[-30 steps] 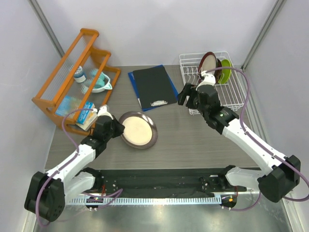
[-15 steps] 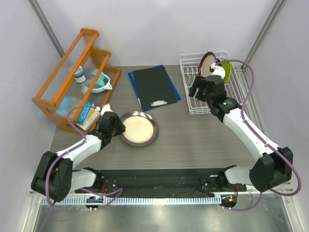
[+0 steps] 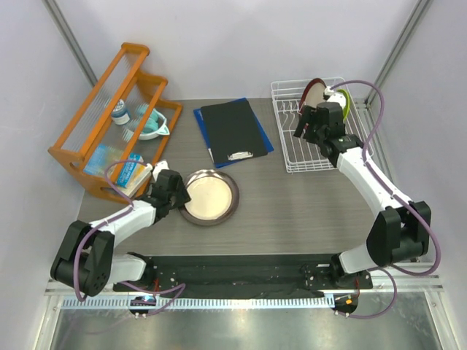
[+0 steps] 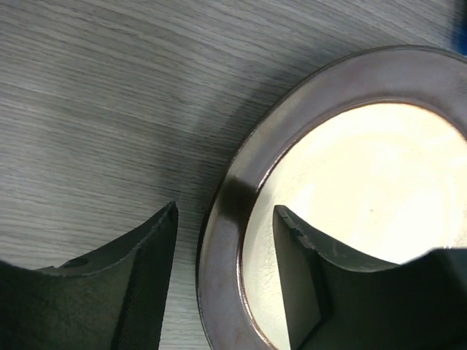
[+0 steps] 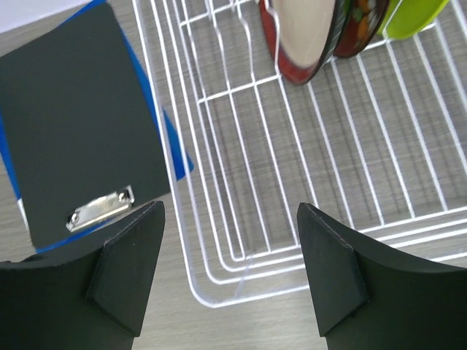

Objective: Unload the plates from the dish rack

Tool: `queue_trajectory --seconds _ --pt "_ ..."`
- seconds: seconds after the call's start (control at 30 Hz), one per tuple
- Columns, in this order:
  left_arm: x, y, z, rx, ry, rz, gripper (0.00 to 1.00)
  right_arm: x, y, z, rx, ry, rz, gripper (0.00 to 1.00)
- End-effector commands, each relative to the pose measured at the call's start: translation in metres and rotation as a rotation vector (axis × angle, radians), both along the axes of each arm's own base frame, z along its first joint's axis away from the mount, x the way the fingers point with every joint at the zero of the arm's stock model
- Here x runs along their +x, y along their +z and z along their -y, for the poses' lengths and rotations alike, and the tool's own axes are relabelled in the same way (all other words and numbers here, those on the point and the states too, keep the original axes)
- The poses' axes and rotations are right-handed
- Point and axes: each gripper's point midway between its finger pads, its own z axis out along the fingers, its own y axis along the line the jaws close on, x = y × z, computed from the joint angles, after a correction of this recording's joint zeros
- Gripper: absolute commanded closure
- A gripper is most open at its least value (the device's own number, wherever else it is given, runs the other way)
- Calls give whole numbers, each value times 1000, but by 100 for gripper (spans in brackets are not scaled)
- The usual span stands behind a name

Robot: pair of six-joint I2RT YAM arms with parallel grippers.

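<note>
Top external view: I see both arms reaching up from the bottom edge over the grey table (image 3: 292,211).
Left gripper (image 3: 177,195): lower left of centre, at the left edge of the brown-rimmed plate (image 3: 210,197).
Left jaws: in my left wrist view they stand apart and straddle the rim; one finger (image 4: 153,248) is over bare table with a gap to the plate, and the other is over the cream centre. Nothing is clamped.
Brown-rimmed plate: flat on the table, lower centre of the frame.
Right gripper (image 3: 305,125): upper right, above the dish rack (image 3: 306,169).
Right jaws: wide apart and holding nothing; my right wrist view shows bare rack wire between them.
Dish rack: upper right of the frame, against the right wall.
Red-rimmed plate (image 3: 315,93): on edge between the tines at the rack's far end, beyond the right gripper.
Beside it: a dark red bowl (image 5: 361,25), then a lime-green bowl (image 5: 412,18), both on edge.
Clipboard (image 3: 232,131): black on blue, top centre.
Orange shelf (image 3: 109,120): upper left.
</note>
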Motion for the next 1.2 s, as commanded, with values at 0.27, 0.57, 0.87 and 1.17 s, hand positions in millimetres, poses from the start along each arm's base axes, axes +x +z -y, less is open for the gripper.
queue_trajectory --seconds 0.27,0.57,0.87,1.17 --pt "21 85 15 -59 -66 174 1 87 43 53 -239 -132 64 20" --pt "13 185 35 -175 -207 434 1 145 45 85 -298 -213 64 21" --pt "16 202 35 -166 -221 477 0 171 -4 85 -298 -180 -12 33" --pt "25 188 39 -155 -225 440 1 192 -37 86 -299 -178 -48 52"
